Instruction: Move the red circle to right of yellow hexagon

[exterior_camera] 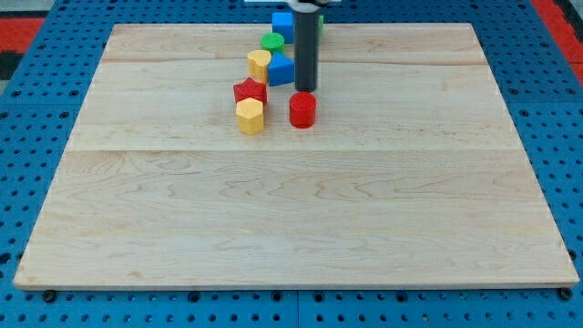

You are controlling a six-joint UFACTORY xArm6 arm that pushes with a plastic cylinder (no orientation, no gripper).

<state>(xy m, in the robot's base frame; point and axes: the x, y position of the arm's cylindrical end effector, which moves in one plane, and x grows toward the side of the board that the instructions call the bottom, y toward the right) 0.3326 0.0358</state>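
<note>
The red circle (302, 109) lies on the wooden board, right of the yellow hexagon (250, 116) with a gap between them. My tip (305, 90) stands just above the red circle in the view, at its top edge, touching or nearly touching it. The rod rises to the view's top. A red star (250, 91) sits directly above the yellow hexagon, touching it.
A second yellow block (260, 65), a blue block (281, 69), a green block (272, 42) and another blue block (283, 25) cluster at the view's top, left of the rod. The wooden board (291, 219) lies on a blue perforated table.
</note>
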